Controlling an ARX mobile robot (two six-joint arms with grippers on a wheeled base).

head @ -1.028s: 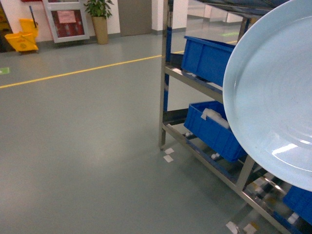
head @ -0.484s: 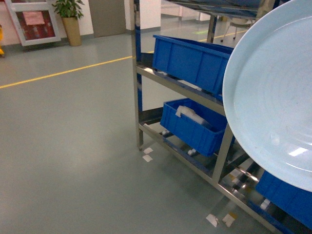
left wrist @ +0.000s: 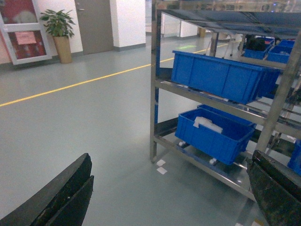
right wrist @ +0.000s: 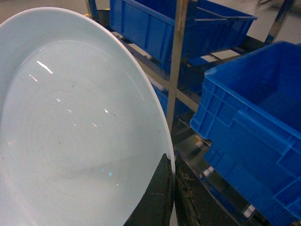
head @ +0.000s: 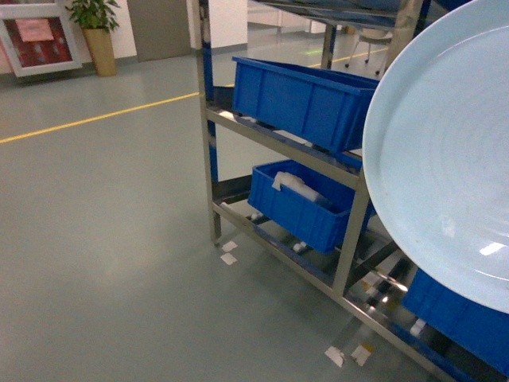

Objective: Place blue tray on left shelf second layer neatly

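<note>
— While the blue tray [head: 445, 159] fills the right side of the head view, where does it sit?

— It is up in the air, tilted on edge, in front of the steel rack [head: 350, 231]. It touches no shelf. In the right wrist view the right claw [right wrist: 170, 197] grips the tray's rim: one dark finger lies on the inner face and the other on the far side of the rim, jaws narrowed onto it.

— And the left claw?

— The left claw [left wrist: 169, 193] holds nothing. Its two dark fingers [left wrist: 61, 197] show at the bottom corners of the left wrist view, spread wide, with floor [left wrist: 94, 122] between them.

— What is on the rack?

— A blue crate [head: 298, 99] stands on the left shelf second layer [head: 278, 143], taking up the left bay. Below it, on the lowest tier, a second blue crate [head: 306, 203] holds something white, possibly a folded bag; the view is too soft to say. Another blue crate [right wrist: 254, 122] sits in the next bay to the right, close beside the tray in the right wrist view.

— Anything else around?

— A yellow line [head: 95, 118] runs across the grey floor, and a potted plant [head: 97, 28] stands by the far wall. Small white tape marks [head: 228, 253] lie on the floor near the rack's corner post.
</note>
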